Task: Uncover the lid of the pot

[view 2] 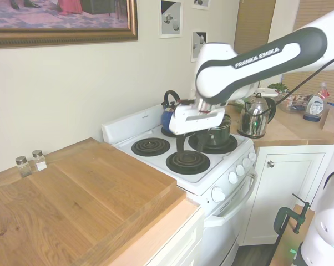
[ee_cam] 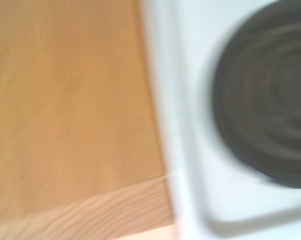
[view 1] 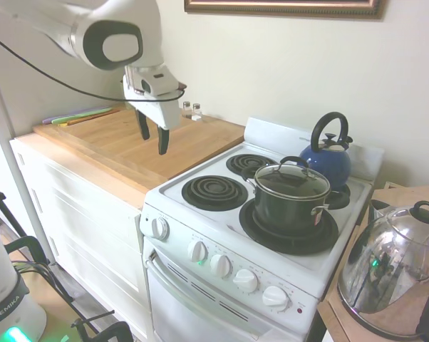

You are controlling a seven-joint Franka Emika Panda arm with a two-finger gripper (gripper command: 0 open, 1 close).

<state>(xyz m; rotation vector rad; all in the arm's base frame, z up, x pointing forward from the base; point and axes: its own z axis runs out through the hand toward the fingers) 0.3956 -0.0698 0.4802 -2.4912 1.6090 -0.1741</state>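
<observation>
The dark pot (view 1: 291, 206) stands on the stove's front right burner with the glass lid (view 1: 293, 182) resting on it, black handle up. My gripper (view 1: 152, 135) hangs open and empty over the wooden counter (view 1: 107, 139), well left of the pot and higher than it. From the other side, the gripper (view 2: 188, 143) hovers above the stove's coil burners, and the pot (view 2: 218, 134) shows partly behind it. The wrist view is blurred and shows the counter's edge (ee_cam: 65, 125) beside a black coil burner (ee_cam: 265, 115).
A blue kettle (view 1: 328, 153) sits on the burner behind the pot. A shiny steel kettle (view 1: 393, 267) stands on the counter right of the stove. Two small shakers (view 1: 192, 109) are by the wall. Two empty coil burners (view 1: 213, 192) lie between gripper and pot.
</observation>
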